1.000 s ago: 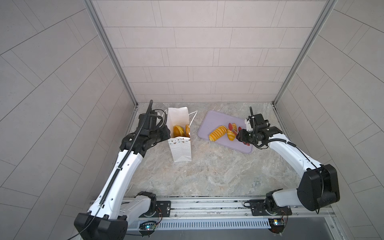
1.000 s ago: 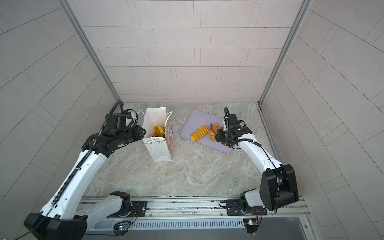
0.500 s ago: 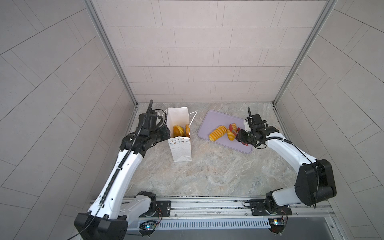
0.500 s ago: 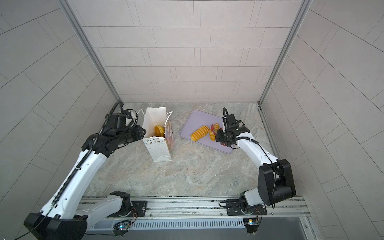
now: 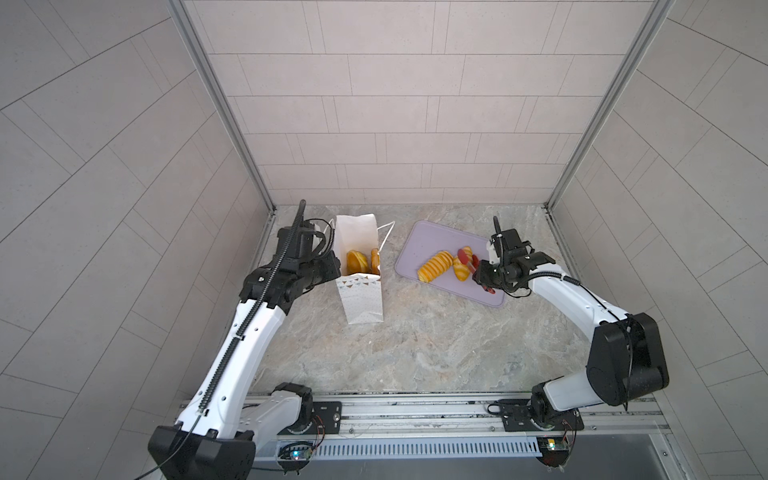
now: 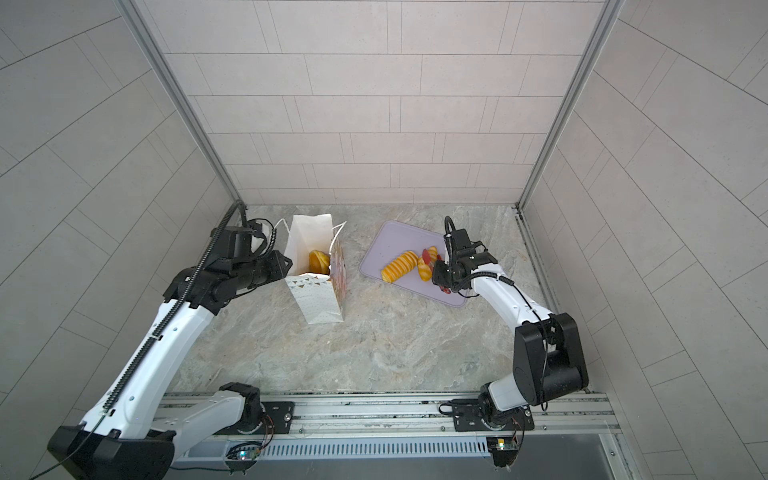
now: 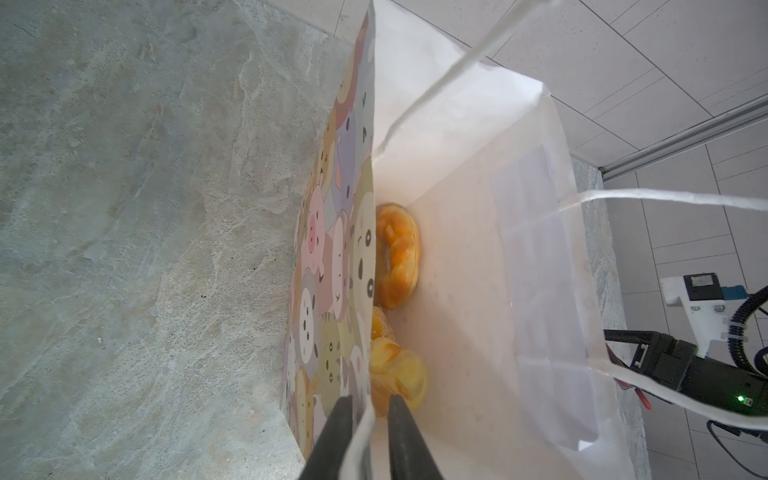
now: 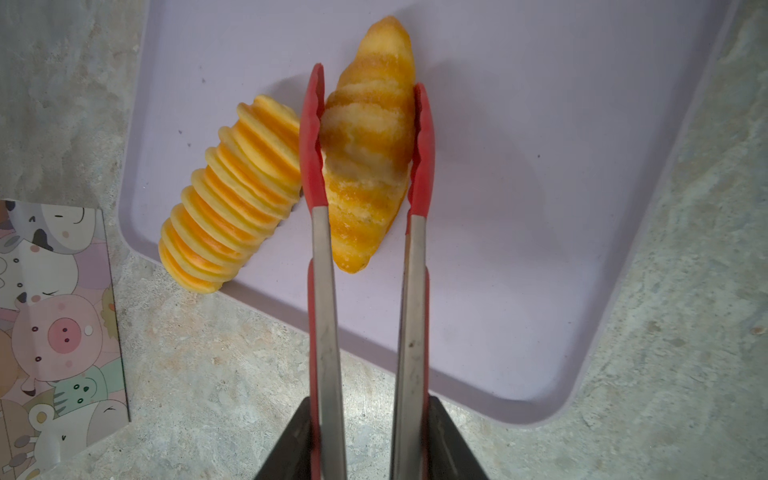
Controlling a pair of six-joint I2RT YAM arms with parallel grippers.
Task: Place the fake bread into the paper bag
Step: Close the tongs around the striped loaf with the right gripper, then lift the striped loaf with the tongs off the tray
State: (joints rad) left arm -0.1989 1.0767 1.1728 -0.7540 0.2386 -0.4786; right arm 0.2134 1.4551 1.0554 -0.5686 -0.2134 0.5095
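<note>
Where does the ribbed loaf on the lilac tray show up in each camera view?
In a top view: ribbed loaf on the lilac tray, near its left edge.
In a top view: ribbed loaf at the same edge.
Left wrist: not in it.
Right wrist: ribbed loaf beside the tongs.
Shared landmark: the lilac tray.

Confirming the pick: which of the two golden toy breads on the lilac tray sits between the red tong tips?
The twisted, cream-striped croissant-shaped pastry; the ridged oblong loaf lies beside it, outside the red-tipped metal tongs.

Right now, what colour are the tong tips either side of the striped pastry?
Red tips on bare metal tongs; the right wrist view shows them best.
</note>
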